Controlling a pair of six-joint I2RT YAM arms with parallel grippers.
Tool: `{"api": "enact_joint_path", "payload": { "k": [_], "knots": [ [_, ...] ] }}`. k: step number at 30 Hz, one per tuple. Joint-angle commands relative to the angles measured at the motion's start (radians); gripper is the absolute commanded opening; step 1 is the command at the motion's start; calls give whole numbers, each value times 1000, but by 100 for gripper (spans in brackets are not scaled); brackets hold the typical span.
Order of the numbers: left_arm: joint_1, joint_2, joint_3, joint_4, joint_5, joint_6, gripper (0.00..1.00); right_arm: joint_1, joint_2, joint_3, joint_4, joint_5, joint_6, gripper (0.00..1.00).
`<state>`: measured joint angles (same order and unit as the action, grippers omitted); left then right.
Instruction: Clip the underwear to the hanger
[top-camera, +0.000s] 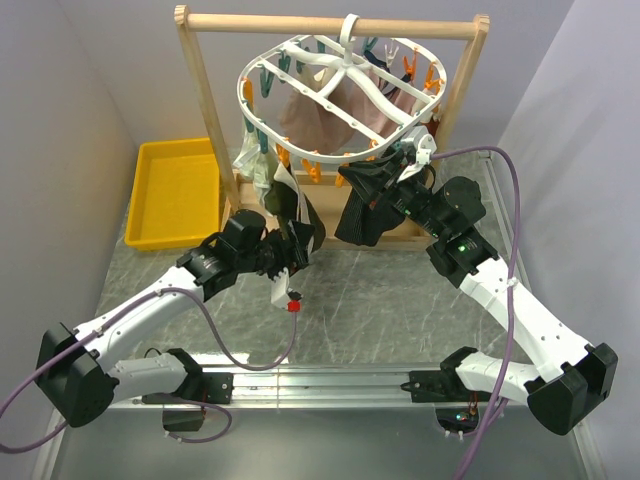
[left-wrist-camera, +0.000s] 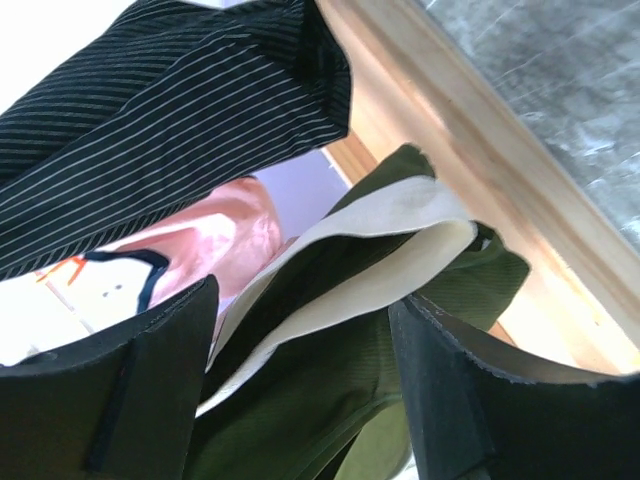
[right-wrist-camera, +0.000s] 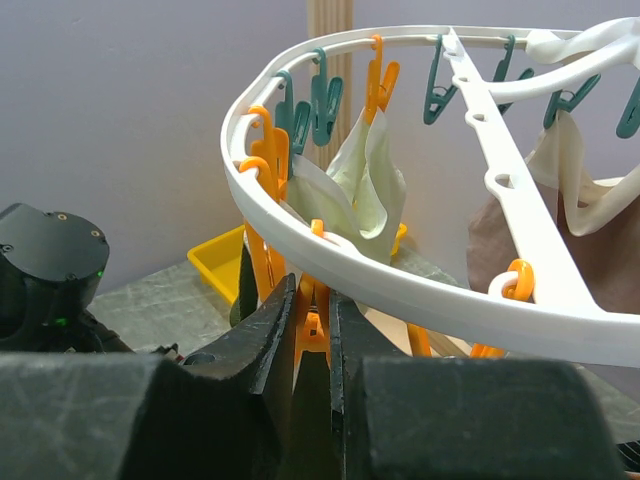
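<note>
The left gripper (left-wrist-camera: 302, 300) has its fingers (left-wrist-camera: 110, 390) spread wide. The underwear (left-wrist-camera: 300, 400) lies loosely in the gap between them and is not pinched. Its olive cloth fills the space from six o'clock upward, and its pale waistband (left-wrist-camera: 360, 255) curves across the middle toward two o'clock. At eleven o'clock of this wrist view hangs a black striped garment (left-wrist-camera: 170, 90), with a pinkish garment (left-wrist-camera: 225, 240) showing just under it. A wooden rail frame (left-wrist-camera: 470, 150) runs diagonally from twelve to four o'clock, just beside the olive cloth.

The right gripper (right-wrist-camera: 312, 290) is drawn almost together and pinches an orange clip (right-wrist-camera: 312, 328) between its two fingertips. That clip hangs from the near rim of the hanger (right-wrist-camera: 420, 295), which arcs overhead from nine to three o'clock. On the far rim, at about twelve o'clock, teal and orange clips hold a pale folded cloth (right-wrist-camera: 365, 190).

From above, the hanger hangs by its hook from the frame's top bar. The underwear droops below the ring's seven o'clock edge, pale band uppermost and dark part down at the left gripper. The right gripper sits at the ring's five o'clock edge, and the black garment hangs just beside it. A yellow tray (top-camera: 175, 190) lies on the table (top-camera: 380, 300) at nine o'clock, well apart from the hanger.
</note>
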<state>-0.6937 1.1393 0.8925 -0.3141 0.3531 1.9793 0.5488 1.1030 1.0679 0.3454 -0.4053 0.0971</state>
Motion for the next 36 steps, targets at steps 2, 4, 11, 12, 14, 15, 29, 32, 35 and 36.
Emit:
{"api": "enact_joint_path", "payload": {
  "k": [2, 4, 11, 12, 14, 15, 29, 32, 35, 36],
  "knots": [
    [5, 19, 55, -25, 50, 161, 73, 0, 1, 7, 6, -72, 16, 0],
    [5, 30, 63, -31, 53, 164, 70, 2, 3, 9, 10, -69, 19, 0],
    [5, 73, 134, -80, 32, 119, 8, 0, -3, 6, 7, -69, 16, 0],
    [5, 83, 149, -109, 35, 83, 2, 0, -2, 6, 7, -69, 15, 0],
    [5, 94, 221, -158, 75, 35, 0, 0, -3, 4, 6, -69, 13, 0],
    [5, 112, 255, -237, 87, -26, 1, 2, -3, 4, 6, -69, 13, 0],
    [-12, 335, 801, -707, 242, -579, 0, -1, 0, 7, 1, -67, 9, 0],
    [-27, 408, 926, -764, 222, -789, 0, -1, -2, 7, 0, -60, 1, 0],
    [-27, 497, 1072, -868, 211, -987, 0, -1, 0, 9, -5, -55, 0, 0],
    [-27, 514, 1103, -882, 207, -1037, 0, -1, -2, 9, -6, -55, -2, 0]
  ]
}}
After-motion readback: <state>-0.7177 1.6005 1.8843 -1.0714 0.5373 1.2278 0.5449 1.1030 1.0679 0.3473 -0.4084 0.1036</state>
